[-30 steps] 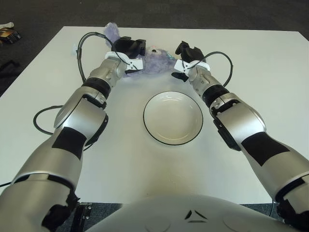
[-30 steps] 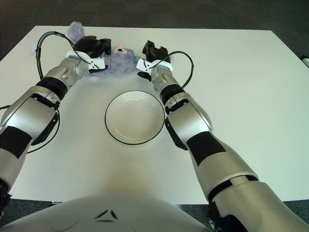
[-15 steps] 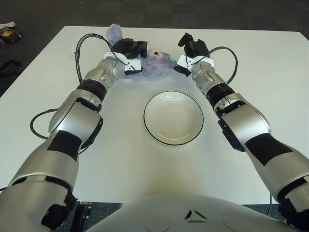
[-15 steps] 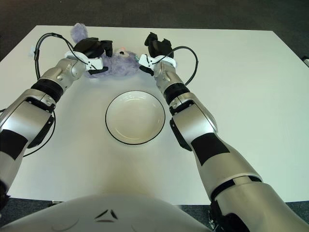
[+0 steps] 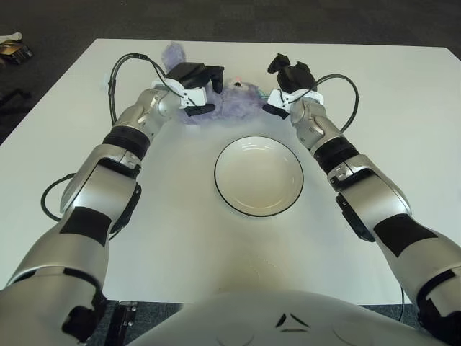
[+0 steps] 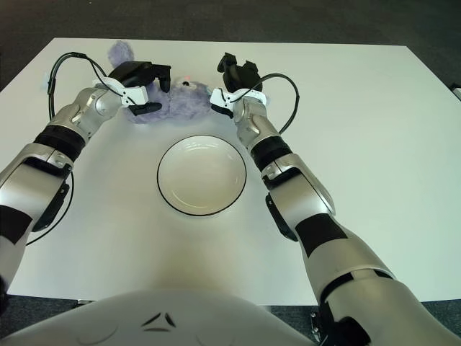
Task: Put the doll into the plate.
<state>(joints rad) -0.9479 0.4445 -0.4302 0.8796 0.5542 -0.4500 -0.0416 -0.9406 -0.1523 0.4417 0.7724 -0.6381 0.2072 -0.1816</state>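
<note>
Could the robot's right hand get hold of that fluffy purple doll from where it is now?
Probably yes. The right hand shows just beside the doll, on its right, with nothing between them. The left hand is over the doll's other side, so the two flank it rather than block each other.

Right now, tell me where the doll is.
The doll lies on the white table at its far side, beyond the plate, between the left hand and the right hand.
</note>
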